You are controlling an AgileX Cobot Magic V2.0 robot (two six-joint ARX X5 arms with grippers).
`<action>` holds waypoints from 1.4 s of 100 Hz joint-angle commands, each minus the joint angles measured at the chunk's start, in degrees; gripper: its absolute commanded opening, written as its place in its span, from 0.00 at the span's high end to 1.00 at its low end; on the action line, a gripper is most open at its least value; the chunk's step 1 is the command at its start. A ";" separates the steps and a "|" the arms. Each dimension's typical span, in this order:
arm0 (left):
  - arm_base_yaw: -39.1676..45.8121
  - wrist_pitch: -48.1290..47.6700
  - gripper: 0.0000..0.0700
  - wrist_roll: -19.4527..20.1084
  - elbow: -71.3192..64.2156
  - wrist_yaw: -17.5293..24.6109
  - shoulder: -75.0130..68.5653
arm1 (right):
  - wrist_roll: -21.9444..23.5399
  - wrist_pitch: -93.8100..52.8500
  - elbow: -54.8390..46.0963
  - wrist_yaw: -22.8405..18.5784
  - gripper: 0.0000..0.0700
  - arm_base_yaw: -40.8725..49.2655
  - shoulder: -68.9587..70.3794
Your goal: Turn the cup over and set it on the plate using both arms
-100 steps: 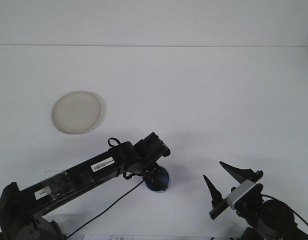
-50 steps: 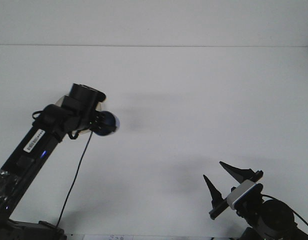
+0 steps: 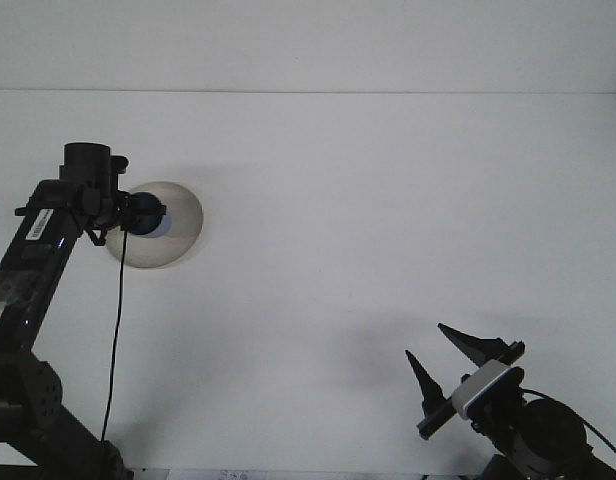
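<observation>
Left gripper (image 3: 138, 214) seen over plate (image 3: 178, 228) near left edge of table (image 3: 388, 200), closed on dark blue cup (image 3: 148, 216). Cup held over plate's middle; contact with plate not discernible, nor cup's orientation. Transport judged nearly done; set-down and release left. Left fingers largely hidden by wrist. Right gripper (image 3: 443, 365) parked at near right corner, spread wide, holding nothing.

Left end effector (image 3: 130, 215) gripping cup (image 3: 148, 216), over plate (image 3: 178, 225)
</observation>
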 commanded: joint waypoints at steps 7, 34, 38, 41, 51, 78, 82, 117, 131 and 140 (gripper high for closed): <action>0.57 1.66 0.99 0.02 0.85 0.26 2.91 | 0.44 0.94 0.13 0.07 0.39 0.52 0.26; 0.57 1.51 0.69 -0.52 0.87 0.26 4.46 | 0.42 0.96 0.13 0.07 0.39 0.52 0.31; 0.57 1.44 0.50 -0.74 0.92 0.26 4.46 | 0.42 0.96 0.13 0.07 0.39 0.52 0.31; 0.57 1.33 0.37 -0.98 0.96 0.26 4.44 | 0.42 0.96 0.13 0.07 0.39 0.52 0.31; 0.57 1.29 0.17 -1.81 1.09 0.26 4.42 | 0.42 0.94 0.13 0.07 0.39 0.52 0.31; 0.57 0.35 0.17 -4.59 6.14 0.26 0.07 | 0.42 0.81 0.13 0.07 0.39 0.52 0.28; 0.57 0.85 0.17 -4.59 6.67 0.26 -1.77 | 0.42 0.72 0.13 0.07 0.39 0.52 0.28; -1.18 -0.17 0.17 -8.02 4.94 0.28 -25.68 | 3.54 1.95 0.15 2.71 0.26 0.52 0.28; -5.14 3.61 0.18 -9.77 -4.46 0.28 -38.64 | 4.00 2.86 0.15 5.29 0.26 0.52 0.28; -8.55 6.32 0.18 -10.19 -14.05 0.33 -47.67 | 4.24 2.99 0.15 6.38 0.26 0.52 0.28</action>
